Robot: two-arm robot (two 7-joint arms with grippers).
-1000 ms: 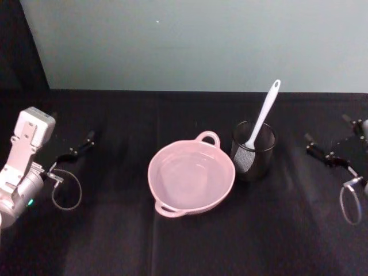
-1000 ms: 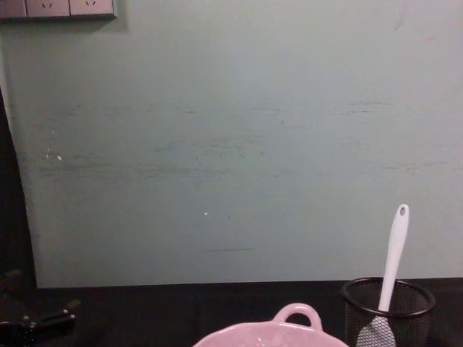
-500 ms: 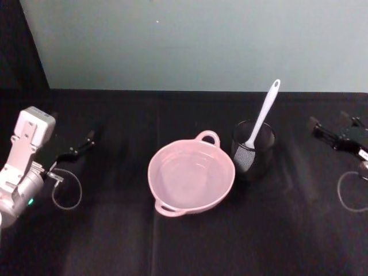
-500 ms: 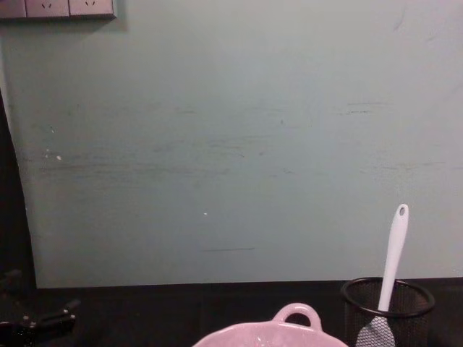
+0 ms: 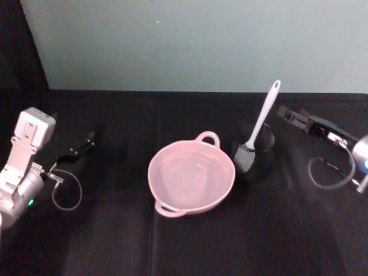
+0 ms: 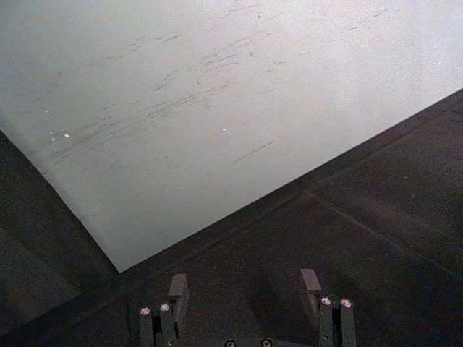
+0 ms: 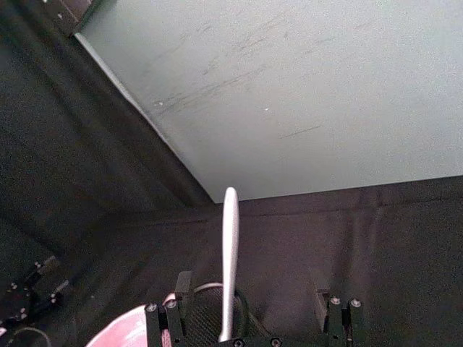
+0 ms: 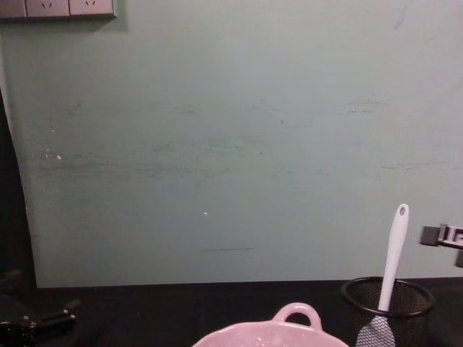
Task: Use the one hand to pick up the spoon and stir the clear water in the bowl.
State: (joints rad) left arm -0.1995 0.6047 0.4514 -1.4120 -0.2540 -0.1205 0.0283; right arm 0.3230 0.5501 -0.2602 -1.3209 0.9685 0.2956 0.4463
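The white spoon stands tilted in a black mesh cup, scoop down and handle tip up. Left of the cup sits the pale pink bowl with clear water in it. My right gripper is open, hovering just right of the spoon's handle and apart from it. In the right wrist view the spoon handle rises ahead between the spread fingers. The chest view has the spoon in the cup, with the right gripper coming in at handle height. My left gripper rests open at the far left.
The black cloth table meets a pale green wall at the back. A loop of cable lies by the left arm and another cable hangs by the right wrist. The left wrist view shows its open fingers over bare cloth.
My right gripper has swung in from the far right edge toward the spoon handle and the cup. The left arm, bowl, cup and spoon have stayed put.
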